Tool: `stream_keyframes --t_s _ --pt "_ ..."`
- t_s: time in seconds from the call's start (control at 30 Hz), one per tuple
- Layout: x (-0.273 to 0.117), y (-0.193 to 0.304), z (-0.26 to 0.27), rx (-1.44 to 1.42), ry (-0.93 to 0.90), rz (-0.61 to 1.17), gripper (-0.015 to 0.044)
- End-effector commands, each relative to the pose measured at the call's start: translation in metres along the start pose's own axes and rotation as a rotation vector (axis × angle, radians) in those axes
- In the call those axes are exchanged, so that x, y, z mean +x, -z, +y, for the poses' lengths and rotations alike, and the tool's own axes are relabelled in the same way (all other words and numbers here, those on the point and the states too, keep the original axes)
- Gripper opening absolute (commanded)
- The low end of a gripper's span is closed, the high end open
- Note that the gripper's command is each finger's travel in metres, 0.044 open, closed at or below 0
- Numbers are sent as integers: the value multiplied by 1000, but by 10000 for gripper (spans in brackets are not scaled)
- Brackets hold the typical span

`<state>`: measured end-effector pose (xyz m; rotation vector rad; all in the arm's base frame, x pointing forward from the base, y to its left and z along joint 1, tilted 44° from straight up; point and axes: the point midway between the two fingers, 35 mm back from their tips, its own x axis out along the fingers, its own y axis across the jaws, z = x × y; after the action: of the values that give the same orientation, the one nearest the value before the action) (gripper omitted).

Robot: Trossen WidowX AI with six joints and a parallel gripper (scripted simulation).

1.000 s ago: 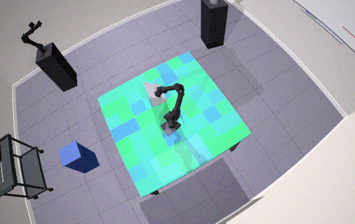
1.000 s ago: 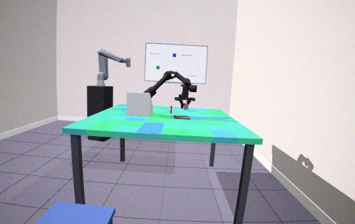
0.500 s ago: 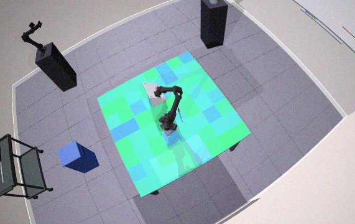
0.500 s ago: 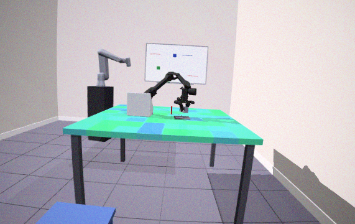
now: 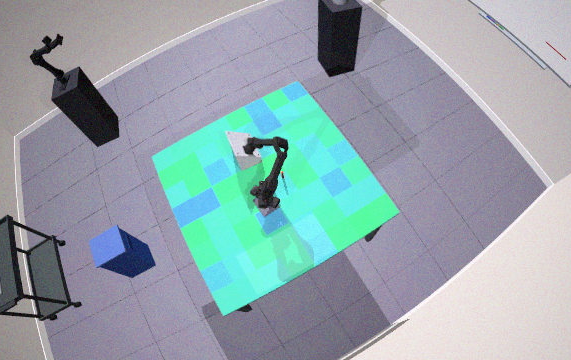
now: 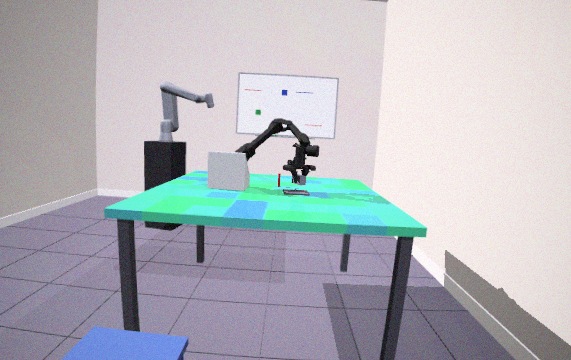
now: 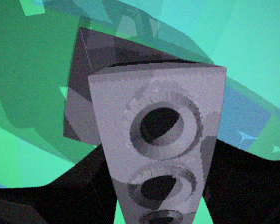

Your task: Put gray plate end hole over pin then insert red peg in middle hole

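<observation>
Under the gray plate (image 6: 302, 180) (image 7: 113, 100), a narrow open gap remains above the base (image 5: 266, 211) (image 6: 296, 192) (image 7: 80, 85), so the gripper (image 5: 265, 199) (image 6: 298, 178) (image 7: 151, 133) has little room downward. To one side, the red peg (image 5: 282, 175) (image 6: 279, 180) stands upright as a near obstacle, while the pale block (image 5: 235, 141) (image 6: 227, 171) rises farther away, with open passage between these two.
</observation>
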<state>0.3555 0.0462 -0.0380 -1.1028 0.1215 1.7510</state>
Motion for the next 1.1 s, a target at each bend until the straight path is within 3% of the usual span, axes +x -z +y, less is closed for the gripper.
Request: stream_keyframes --t_s 0.0,1.07 --pt "-1 1 1 -1 0 3 0" --pt "32 3 2 -1 1 2 0"
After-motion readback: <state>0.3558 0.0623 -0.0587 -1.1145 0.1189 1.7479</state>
